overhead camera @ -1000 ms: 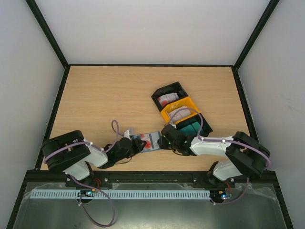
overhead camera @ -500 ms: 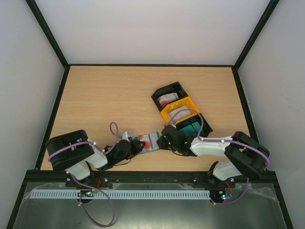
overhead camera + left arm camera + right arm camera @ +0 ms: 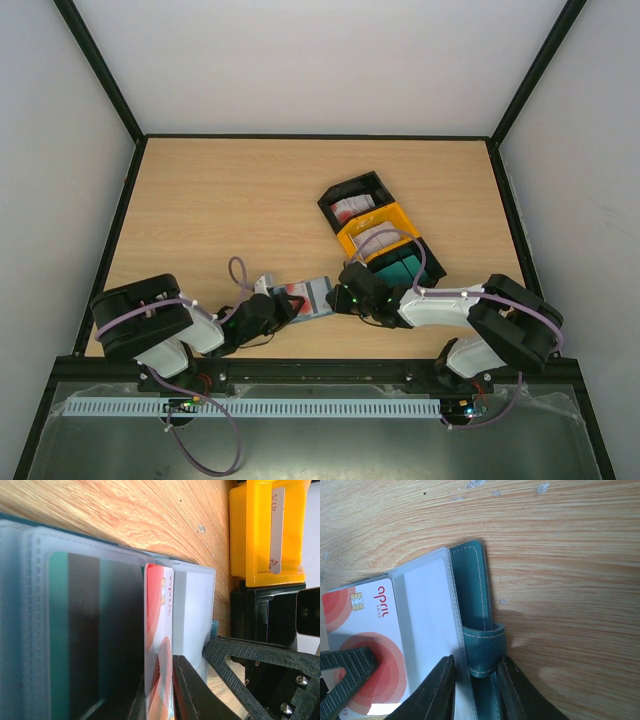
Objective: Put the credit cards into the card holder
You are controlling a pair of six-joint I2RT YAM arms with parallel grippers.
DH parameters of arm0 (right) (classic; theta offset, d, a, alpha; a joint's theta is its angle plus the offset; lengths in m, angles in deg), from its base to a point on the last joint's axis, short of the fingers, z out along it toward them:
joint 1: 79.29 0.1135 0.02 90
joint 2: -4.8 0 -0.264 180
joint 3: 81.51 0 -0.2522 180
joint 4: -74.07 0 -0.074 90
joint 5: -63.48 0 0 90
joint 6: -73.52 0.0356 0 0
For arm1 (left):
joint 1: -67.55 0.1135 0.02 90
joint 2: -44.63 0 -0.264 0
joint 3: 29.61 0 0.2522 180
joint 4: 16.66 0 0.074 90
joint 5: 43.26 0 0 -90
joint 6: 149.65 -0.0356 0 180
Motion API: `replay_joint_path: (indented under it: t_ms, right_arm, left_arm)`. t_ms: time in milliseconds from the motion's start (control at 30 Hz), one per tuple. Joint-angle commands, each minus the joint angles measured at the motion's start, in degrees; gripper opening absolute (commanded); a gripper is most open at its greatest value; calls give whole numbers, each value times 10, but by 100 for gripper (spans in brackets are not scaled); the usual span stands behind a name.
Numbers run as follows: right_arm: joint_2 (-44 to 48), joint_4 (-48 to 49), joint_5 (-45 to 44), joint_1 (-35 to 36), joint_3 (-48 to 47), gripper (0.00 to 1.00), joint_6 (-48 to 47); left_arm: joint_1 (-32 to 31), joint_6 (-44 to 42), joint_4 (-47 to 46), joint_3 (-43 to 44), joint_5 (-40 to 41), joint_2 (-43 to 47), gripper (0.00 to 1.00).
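Done: one credit card (image 3: pixel 159 630) looks part-way into a sleeve of the open card holder (image 3: pixel 470 580), lying on the near tabletop (image 3: pixel 200 200) between the arms.
Remaining: you have more credit cards (image 3: pixel 350 208) in the black bin (image 3: pixel 335 195) and the yellow bin (image 3: pixel 350 232).
Left hand (image 3: pixel 159 690): flanks that card; you cannot tell if it is clamped.
Right hand (image 3: pixel 476 662): straddles the snap tab (image 3: pixel 482 650); grip unclear.

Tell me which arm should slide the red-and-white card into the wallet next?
Left, probably: its jaws sit at the credit card, while the right jaws pinch the card holder by its snap tab, steadying it.
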Motion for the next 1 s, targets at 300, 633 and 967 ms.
replay_joint_path:
  t_ms: [300, 633, 967]
  right_arm:
    - [-19, -40, 23, 5, 21, 22, 6]
    - [-12, -43, 23, 6, 20, 22, 3]
    - [-10, -47, 22, 6, 17, 22, -1]
  left_arm:
    - [-7, -33, 67, 26, -17, -10, 17]
    - [-7, -31, 97, 18, -9, 29, 24]
    - [-9, -56, 252, 35, 33, 136, 30]
